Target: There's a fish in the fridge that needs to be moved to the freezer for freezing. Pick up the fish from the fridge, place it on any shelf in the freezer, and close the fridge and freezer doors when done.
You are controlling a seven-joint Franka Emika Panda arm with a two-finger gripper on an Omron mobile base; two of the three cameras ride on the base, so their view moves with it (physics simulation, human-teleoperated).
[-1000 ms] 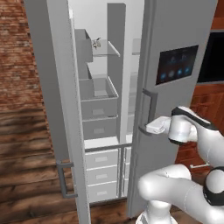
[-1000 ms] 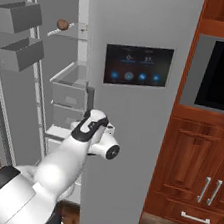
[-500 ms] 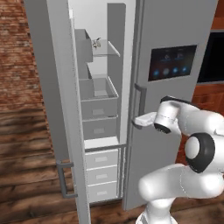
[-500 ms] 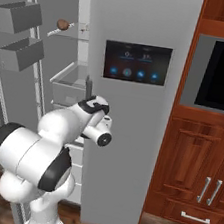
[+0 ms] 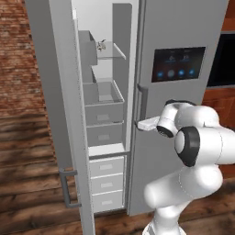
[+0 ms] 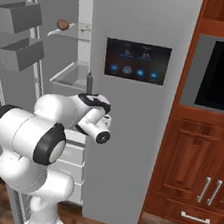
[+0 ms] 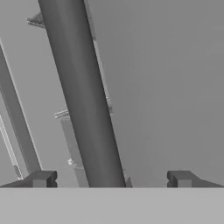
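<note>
Hand view: the hand [image 7: 111, 179] gapes fully open, empty, straddling the fridge door's bar handle [image 7: 83, 100].

Base views flanking fridge [image 5: 183, 27]; hand view close-up.

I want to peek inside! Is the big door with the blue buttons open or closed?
Closed. The wider door lies flat, hiding the fridge. The narrow door beside it is swung open, showing bins.

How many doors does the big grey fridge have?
2. The narrow freezer door stands swung open on the left; the wider fridge door with the dark panel is shut on the right.
</note>
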